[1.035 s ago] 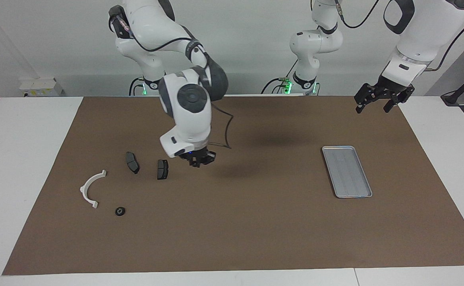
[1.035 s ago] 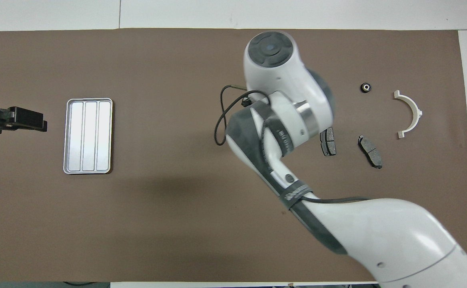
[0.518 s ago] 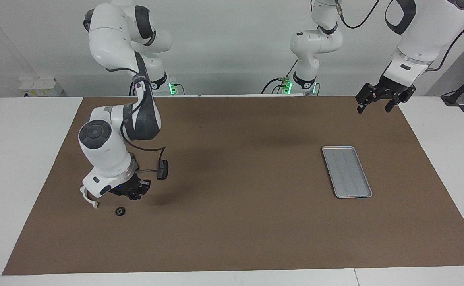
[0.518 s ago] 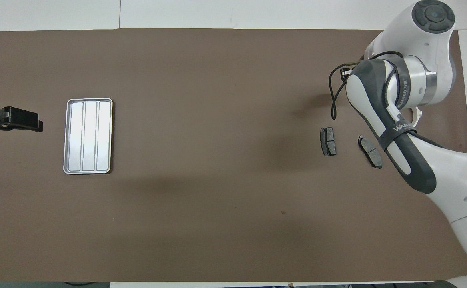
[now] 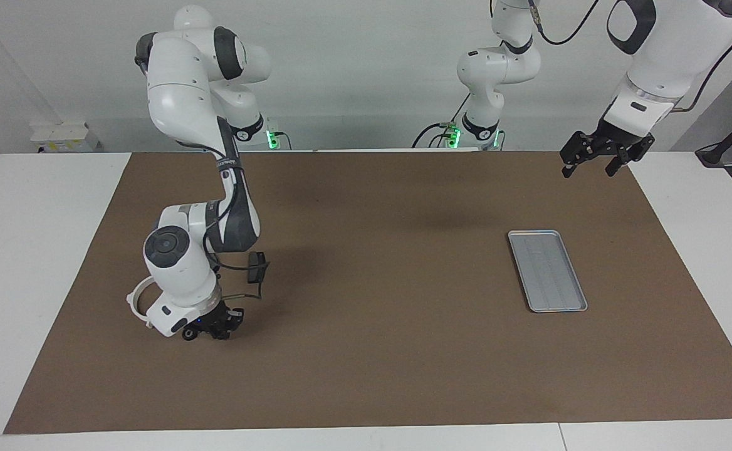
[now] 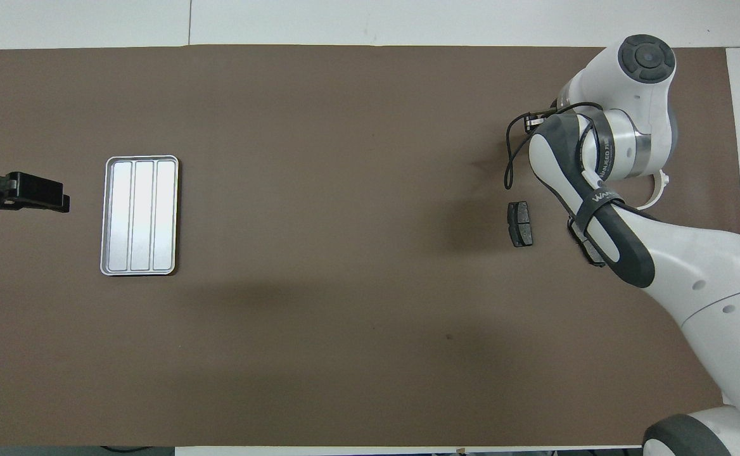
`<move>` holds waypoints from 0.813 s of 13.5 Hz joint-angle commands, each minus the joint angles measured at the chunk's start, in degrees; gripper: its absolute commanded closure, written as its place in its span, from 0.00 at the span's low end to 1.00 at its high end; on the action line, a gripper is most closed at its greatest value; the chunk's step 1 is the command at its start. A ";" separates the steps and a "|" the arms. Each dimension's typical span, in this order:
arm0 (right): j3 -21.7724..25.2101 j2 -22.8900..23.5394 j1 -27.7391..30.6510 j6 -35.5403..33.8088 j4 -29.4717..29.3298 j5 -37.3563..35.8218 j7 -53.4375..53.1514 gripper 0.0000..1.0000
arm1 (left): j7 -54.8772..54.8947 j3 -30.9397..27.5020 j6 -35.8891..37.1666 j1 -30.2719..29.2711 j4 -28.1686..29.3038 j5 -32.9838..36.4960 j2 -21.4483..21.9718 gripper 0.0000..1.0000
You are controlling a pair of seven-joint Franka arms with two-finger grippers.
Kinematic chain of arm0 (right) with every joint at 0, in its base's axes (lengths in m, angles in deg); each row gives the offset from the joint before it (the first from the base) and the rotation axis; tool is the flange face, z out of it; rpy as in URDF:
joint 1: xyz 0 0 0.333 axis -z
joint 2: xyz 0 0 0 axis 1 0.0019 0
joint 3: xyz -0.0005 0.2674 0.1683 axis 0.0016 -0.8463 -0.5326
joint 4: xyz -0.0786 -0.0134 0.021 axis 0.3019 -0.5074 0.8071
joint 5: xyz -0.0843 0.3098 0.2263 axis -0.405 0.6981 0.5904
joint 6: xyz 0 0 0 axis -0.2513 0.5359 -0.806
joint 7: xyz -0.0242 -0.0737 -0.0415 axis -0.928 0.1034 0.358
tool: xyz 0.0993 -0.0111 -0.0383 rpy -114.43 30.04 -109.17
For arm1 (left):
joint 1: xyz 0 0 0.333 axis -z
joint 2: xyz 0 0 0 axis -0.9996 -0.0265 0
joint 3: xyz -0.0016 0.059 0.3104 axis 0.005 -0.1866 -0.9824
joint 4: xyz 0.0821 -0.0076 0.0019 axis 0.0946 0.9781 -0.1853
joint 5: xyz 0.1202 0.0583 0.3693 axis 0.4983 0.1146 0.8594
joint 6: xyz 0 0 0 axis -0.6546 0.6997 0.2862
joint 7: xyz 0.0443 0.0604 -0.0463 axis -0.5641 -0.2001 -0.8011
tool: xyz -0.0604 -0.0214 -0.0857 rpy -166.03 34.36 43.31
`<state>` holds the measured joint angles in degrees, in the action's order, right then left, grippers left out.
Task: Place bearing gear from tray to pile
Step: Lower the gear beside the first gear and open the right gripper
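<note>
The silver tray (image 5: 548, 270) lies empty on the brown mat toward the left arm's end; it also shows in the overhead view (image 6: 140, 215). The pile lies toward the right arm's end: a white bracket (image 5: 133, 299) (image 6: 660, 190) and a dark pad (image 6: 521, 223), with a second pad mostly hidden under the right arm. The small black bearing gear (image 5: 188, 334) lies on the mat beside the bracket. My right gripper (image 5: 212, 331) is down at the mat right beside the gear; whether it touches it is hidden. My left gripper (image 5: 588, 169) waits open in the air beside the tray.
The brown mat (image 5: 391, 351) covers the table's middle, with white table (image 5: 21, 250) around it. A loose black cable (image 5: 250, 282) hangs from the right wrist beside the pile.
My right arm has swung from the mat's middle over to the pile and come down to the mat at the gear. The left arm and tray have not moved.
</note>
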<state>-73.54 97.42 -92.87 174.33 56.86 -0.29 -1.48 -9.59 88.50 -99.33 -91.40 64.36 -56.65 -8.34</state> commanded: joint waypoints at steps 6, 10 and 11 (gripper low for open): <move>-0.79 -2.76 0.52 0.02 2.38 0.28 -1.86 0.00 | 1.52 0.20 1.15 0.37 0.60 1.28 1.19 0.00; -0.79 -7.69 0.60 -4.11 2.73 0.28 -1.60 0.00 | 1.70 0.55 1.15 0.37 0.34 3.65 1.19 0.00; -0.79 -8.57 0.51 -4.47 3.00 0.28 -1.69 0.00 | 1.79 0.64 1.15 0.37 0.34 3.57 1.19 0.00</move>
<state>-73.76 91.58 -92.81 170.64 57.70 -0.20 -2.39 -8.60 89.10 -99.06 -91.19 64.35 -53.98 -8.28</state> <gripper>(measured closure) 0.000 0.000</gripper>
